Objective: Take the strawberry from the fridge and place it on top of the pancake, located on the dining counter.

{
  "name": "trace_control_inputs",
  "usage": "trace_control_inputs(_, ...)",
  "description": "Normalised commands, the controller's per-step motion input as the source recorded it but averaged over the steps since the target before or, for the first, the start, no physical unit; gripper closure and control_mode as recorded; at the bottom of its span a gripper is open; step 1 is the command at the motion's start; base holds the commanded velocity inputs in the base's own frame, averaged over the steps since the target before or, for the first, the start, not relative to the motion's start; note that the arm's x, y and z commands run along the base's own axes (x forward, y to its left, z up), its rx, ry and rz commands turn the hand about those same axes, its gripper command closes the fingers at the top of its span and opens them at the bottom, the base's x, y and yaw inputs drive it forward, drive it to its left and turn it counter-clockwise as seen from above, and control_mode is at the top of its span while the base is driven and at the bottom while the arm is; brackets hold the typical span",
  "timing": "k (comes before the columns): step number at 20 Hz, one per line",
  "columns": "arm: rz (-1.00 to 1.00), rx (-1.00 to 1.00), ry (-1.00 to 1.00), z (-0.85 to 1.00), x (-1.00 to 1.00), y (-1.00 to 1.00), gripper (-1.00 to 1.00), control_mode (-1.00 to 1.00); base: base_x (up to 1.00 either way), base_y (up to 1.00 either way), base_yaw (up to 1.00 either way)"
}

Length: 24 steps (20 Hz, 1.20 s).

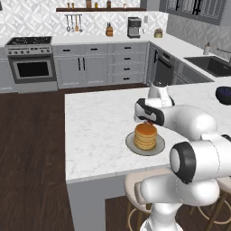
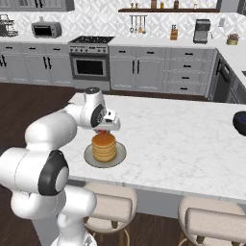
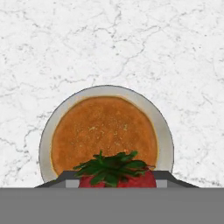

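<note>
The pancake is a golden-tan stack on a round greyish plate near the front edge of the dining counter. My gripper hangs just above the stack's far side, pointing down. It is shut on the strawberry, red with green leaves, held between the dark fingertips. The strawberry sits slightly above the top pancake. The fridge is out of view.
A dark bowl stands at the counter's right end. Stools line the counter's near side under the overhang. A stove and grey cabinets run along the back wall, a sink at the right.
</note>
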Motion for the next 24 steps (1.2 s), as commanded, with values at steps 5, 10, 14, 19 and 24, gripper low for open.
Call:
trace_control_inputs(5,0.00,-0.05,0.00,-0.23,0.00,0.06,1.00,-1.00,0.00,0.00,0.00)
trace_control_inputs(10,0.00,-0.02,-0.12,-0.21,-0.10,0.00,1.00,-1.00,0.00,0.00,0.00)
trace_control_inputs(14,0.00,0.00,-0.09,-0.27,0.00,0.00,1.00,-1.00,0.00,0.00,0.00)
trace_control_inputs(19,0.00,0.00,0.00,-0.33,0.11,0.00,1.00,-1.00,0.00,0.00,0.00)
trace_control_inputs(24,0.00,0.00,0.00,-0.14,0.09,0.00,1.00,-1.00,0.00,0.00,0.00)
